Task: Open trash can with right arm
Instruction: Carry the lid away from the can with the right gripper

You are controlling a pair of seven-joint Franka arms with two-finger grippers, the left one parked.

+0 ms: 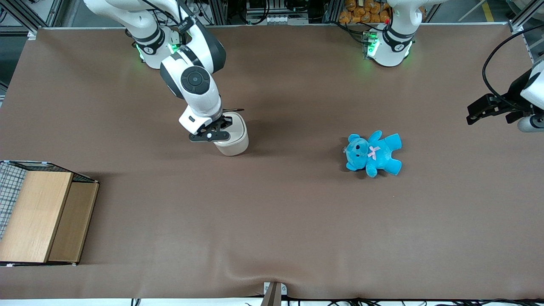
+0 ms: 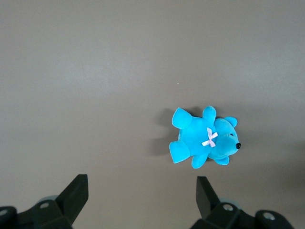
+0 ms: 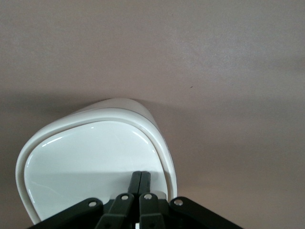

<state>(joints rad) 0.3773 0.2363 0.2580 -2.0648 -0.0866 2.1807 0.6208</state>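
The trash can (image 1: 233, 137) stands on the brown table (image 1: 272, 221), toward the working arm's end, well apart from the blue teddy (image 1: 374, 154). The gripper (image 3: 139, 183) is directly above its lid (image 3: 90, 162), fingers pressed together and holding nothing, tips at the lid's edge (contact not sure). In the front view the right arm (image 1: 195, 85) covers part of the can

A brown cloth (image 1: 272, 221) is spread over the table, a metal rail (image 1: 85, 28) is run along its edge, and a wooden box (image 1: 38, 212) is set toward the working arm's end.
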